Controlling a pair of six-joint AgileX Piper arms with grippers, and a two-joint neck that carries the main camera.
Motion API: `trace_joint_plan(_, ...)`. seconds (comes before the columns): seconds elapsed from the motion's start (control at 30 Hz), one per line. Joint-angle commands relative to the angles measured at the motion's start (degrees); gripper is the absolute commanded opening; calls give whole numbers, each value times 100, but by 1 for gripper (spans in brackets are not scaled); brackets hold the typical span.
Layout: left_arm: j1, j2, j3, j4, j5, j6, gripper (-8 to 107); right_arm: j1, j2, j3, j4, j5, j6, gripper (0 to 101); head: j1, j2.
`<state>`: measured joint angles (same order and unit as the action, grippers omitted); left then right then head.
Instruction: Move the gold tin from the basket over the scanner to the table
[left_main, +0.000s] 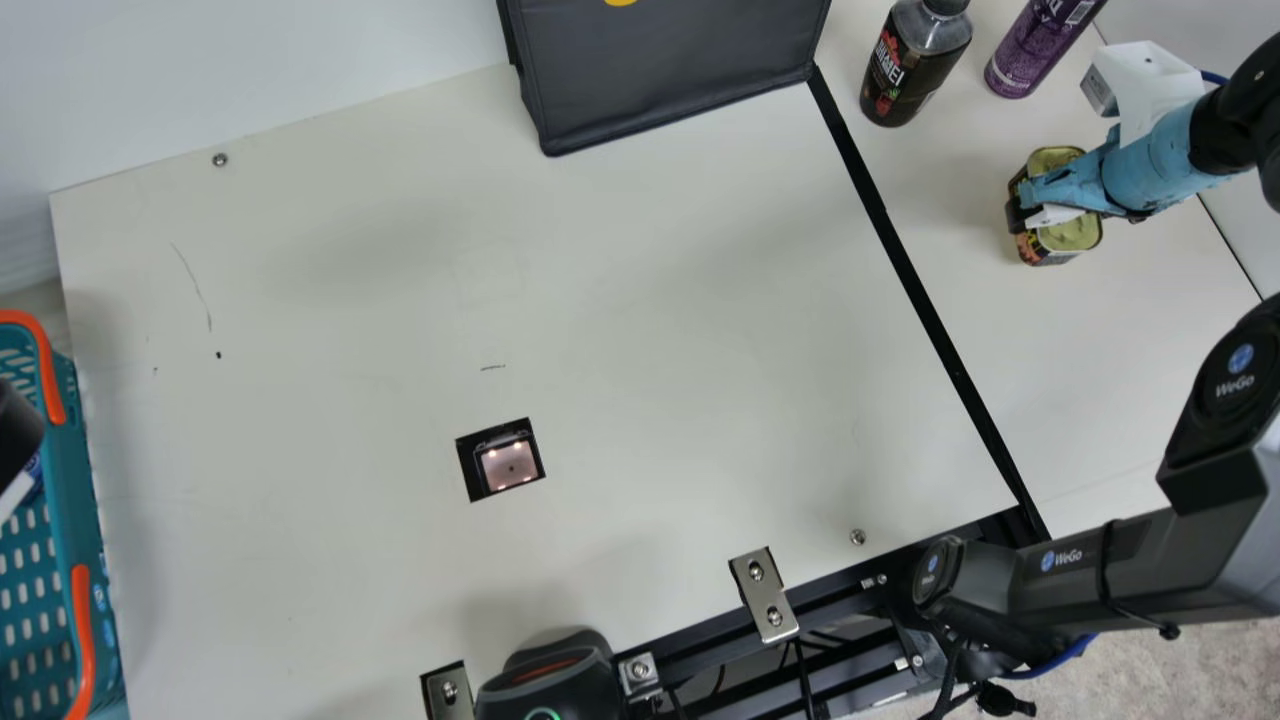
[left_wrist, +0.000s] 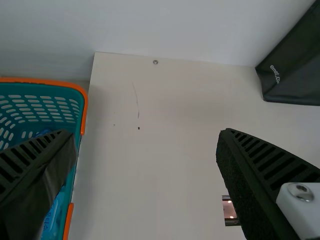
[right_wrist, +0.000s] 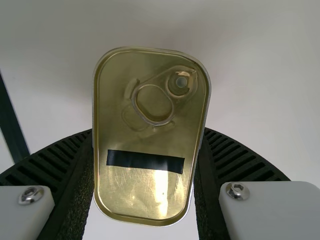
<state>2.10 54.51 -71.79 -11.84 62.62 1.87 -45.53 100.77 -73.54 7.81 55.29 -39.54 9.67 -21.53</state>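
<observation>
My right gripper (right_wrist: 148, 132) was closed on the gold tin (left_main: 1072, 236), over the table (left_main: 1120, 400) near the dark bottle (left_main: 908, 70). I could not tell if the tin touched down; if it hung above, early opening could drop it, and a sideways pull could tip it.

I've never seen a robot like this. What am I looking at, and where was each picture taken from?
Two black robot arms work at a cream table. The main view comes from a camera on the neck between them; each wrist view, from a camera on that arm's wrist. The right arm has its jaws closed on a gold tin, beyond the black strip. Whether the tin touches the table, I can't tell. The left arm has its jaws open, near a teal basket. The small dark window in the tabletop seems to be the scanner. Farther back are a black bag, a dark bottle and a purple container.
</observation>
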Motion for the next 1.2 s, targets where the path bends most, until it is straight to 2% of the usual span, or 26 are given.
trace_joint_plan(0.0, 0, 0, 0, 0, 0, 0, 90, -17, 105, -108, -67, -11, -47, 0, -175, -5)
trace_joint_plan(0.57, 0, 0, 0, 0, 0, 0, 90, -9, 843, -845, -519, 4, -296, 0, -175, -5)
trace_joint_plan(1.17, 0, 0, 0, 0, 0, 0, 90, 90, 1088, -1031, -832, -44, -140, 60, -175, -5)
